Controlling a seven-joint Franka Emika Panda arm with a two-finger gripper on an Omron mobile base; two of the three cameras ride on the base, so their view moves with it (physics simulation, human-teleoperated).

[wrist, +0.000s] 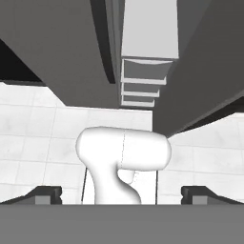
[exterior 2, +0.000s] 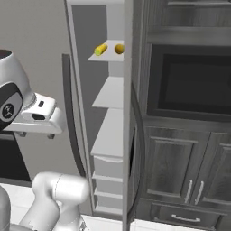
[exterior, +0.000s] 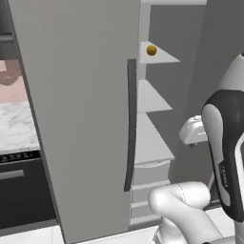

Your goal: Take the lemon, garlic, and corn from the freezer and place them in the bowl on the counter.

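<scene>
Lemon: small round yellow-orange fruit (exterior: 151,50) on the top visible shelf inside the freezer, toward the back; seen also beside the cob in the right base view (exterior 2: 119,48).
Corn: short yellow cob (exterior 2: 100,49) on the same shelf, lying tilted, just beside the lemon on its left in that view — apart or touching, cannot tell.
Freezer: grey door (exterior: 81,119) swung open, its long dark handle (exterior: 130,124) along the free edge; bare white shelves (exterior: 152,97) stepped below the fruit shelf, drawers (exterior: 151,172) at the bottom.
Gripper: fingertips spread wide at the lower corners of the hand view (wrist: 122,194), nothing between them; it looks down at the floor and the freezer's drawers. The white hand (exterior: 194,129) sits low and outside the opening, well below the fruit shelf.
Edges: closed door on the left, the freezer's open door on the right, dark wood cabinets (exterior 2: 189,135) beyond it — a narrow upright gap into the shelves.
Counter: marble slab (exterior: 16,126) far left, beyond the closed door.
Floor: pale tiles (wrist: 38,143) open below.
</scene>
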